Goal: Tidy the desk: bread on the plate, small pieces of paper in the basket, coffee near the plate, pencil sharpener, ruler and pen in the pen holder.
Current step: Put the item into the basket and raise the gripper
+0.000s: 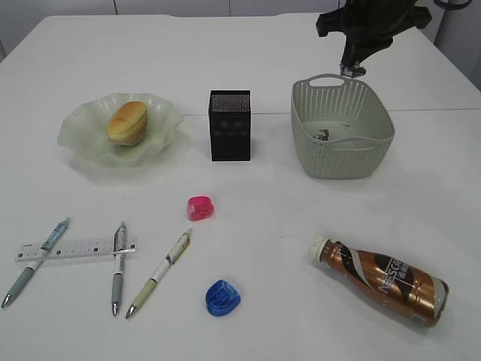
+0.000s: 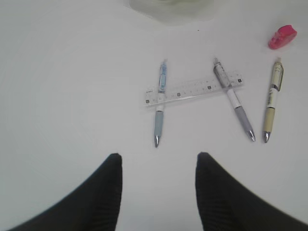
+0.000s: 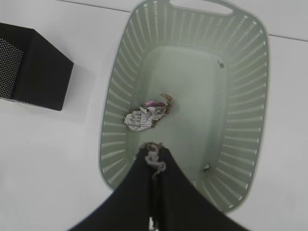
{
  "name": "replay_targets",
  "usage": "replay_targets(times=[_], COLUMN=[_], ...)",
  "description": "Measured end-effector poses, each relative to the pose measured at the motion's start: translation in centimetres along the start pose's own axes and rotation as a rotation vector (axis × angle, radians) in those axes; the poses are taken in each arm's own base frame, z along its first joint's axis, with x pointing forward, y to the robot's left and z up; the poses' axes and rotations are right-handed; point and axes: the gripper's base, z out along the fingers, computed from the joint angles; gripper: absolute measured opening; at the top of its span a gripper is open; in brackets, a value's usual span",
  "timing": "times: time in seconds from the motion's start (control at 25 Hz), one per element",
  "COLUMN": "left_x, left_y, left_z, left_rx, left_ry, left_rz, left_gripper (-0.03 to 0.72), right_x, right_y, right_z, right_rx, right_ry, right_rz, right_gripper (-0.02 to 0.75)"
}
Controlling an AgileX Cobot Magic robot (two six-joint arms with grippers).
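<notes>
The bread [image 1: 127,122] lies on the green plate [image 1: 83,139]. My right gripper [image 3: 155,153] hangs over the basket [image 3: 240,120], shut on a small piece of paper [image 3: 156,161]. Another crumpled piece of paper [image 3: 144,118] lies on the basket floor. The black pen holder [image 1: 230,125] stands between plate and basket. The coffee [image 1: 383,280] lies on its side at the front right. A clear ruler [image 2: 192,89] lies across two of three pens [image 2: 159,103]. A pink pencil sharpener [image 1: 201,207] and a blue one [image 1: 222,297] sit mid-desk. My left gripper [image 2: 159,161] is open above bare desk, short of the pens.
The white desk [image 1: 301,218] has a seam line running behind the basket. In the exterior view my right gripper [image 1: 352,69] hangs over the basket's far handle. The plate's rim [image 2: 168,12] shows at the top of the left wrist view.
</notes>
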Motion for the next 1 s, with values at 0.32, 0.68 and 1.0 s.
replay_targets(times=[0.32,0.68,1.0], left_x=[0.2,0.5,0.6], left_y=[-0.1,-0.1,-0.1], left_z=[0.0,0.0,0.0], left_rx=[0.013,0.012,0.007], left_ry=[0.019,0.058,0.063], left_rz=[-0.013,-0.015,-0.011], left_gripper=[0.361,0.361,0.361], right_x=[0.2,-0.2,-0.4], right_y=[-0.4,-0.8,-0.9], right_z=[2.9,3.7,3.7], right_rx=[0.046,0.088,0.091], right_ry=[0.021,-0.026,-0.053], right_rz=[0.037,0.095,0.097], right_gripper=[0.013,0.178,0.505])
